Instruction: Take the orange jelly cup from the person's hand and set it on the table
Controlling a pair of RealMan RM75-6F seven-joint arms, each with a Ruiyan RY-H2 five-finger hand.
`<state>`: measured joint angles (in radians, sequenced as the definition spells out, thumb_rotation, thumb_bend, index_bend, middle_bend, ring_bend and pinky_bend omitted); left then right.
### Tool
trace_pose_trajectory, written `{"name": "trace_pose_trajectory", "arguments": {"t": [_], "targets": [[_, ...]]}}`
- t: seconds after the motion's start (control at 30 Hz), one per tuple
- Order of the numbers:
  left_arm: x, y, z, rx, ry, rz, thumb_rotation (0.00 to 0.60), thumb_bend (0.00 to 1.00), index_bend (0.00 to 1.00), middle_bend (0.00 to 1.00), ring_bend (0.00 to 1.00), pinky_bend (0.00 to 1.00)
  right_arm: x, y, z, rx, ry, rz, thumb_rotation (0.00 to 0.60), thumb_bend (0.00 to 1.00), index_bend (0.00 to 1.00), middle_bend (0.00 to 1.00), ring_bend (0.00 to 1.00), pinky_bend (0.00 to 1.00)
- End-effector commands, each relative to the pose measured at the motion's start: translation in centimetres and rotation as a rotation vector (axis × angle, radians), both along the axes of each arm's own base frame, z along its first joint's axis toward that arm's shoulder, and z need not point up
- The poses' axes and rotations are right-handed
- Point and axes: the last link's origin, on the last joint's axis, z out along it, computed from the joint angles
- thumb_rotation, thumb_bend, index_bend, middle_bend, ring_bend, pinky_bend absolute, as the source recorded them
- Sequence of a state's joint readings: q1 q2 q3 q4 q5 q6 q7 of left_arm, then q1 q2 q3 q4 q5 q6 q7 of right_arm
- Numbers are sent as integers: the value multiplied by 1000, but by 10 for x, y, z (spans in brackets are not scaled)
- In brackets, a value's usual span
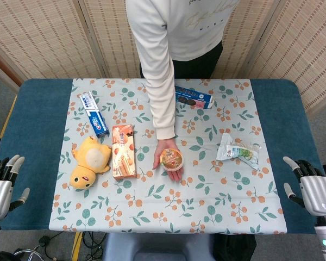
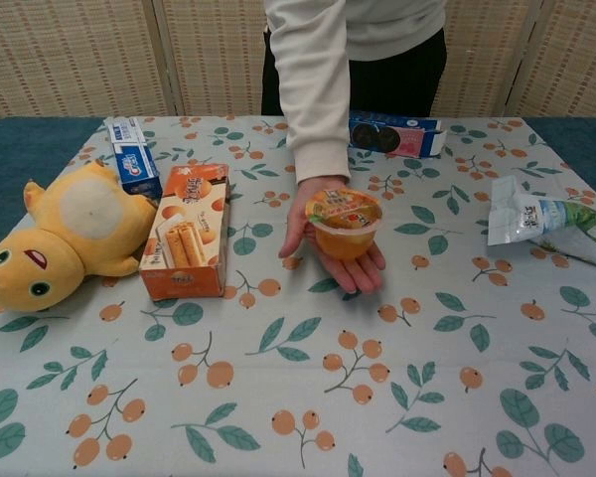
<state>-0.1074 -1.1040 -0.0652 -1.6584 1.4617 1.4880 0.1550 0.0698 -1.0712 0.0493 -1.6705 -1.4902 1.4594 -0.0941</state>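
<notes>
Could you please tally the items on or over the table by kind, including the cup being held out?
Jelly cup: 1
Boxes: 3 — toothpaste, wafers, cookies
Plush toy: 1
Snack bag: 1
Total: 6

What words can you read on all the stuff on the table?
Nothing can be read for sure.
Blue toothpaste box: white letters, too blurred.
Orange biscuit box: writing too small.
Orange jelly cup lid: print too small.
Dark blue cookie box: pictures of cookies, words blurred.
White packet: dark characters, too blurred.
Person's white top: faint cursive writing, unreadable.
Yellow plush toy: no words.
</notes>
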Motion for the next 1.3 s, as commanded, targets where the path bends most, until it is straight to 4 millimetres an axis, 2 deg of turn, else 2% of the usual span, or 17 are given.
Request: {"name": "trace_pose_trajectory", "arguments": {"t": [0.03,0.4,0.57,0.8,0.97,1.1,1.3], "targets": [[0,0,0,0,0,0,600,321,47,0,13,0,1,0,0,2,-1,3,600,357,166,256,178,334],[-4,-4,0,7,-9,5,600,321,47,0,14,0,6,-3,2,5,2,31,600,357,166,256,178,334],[-3,-4,-1,0,-12,2,600,321,47,0,13,0,18,-11,0,25,-1,81,600,357,166,255,178,334],[-2,-3,-2,1,-17,-11,600,321,47,0,13,0,57,-42,-13,136,-2,218,600,357,166,251,178,334],[-3,-5,-4,-3,-24,-6,600,321,47,0,13,0,92,-70,-33,254,-16,294,600,346,159,244,178,334],[-4,-7,-3,2,-26,-6,600,321,47,0,14,0,119,-89,-54,350,-13,340,600,281,103,202,173,334],[-5,-11,0,15,-28,-1,600,321,47,0,13,0,152,-109,-87,477,-20,377,600,198,5,104,79,331]]}}
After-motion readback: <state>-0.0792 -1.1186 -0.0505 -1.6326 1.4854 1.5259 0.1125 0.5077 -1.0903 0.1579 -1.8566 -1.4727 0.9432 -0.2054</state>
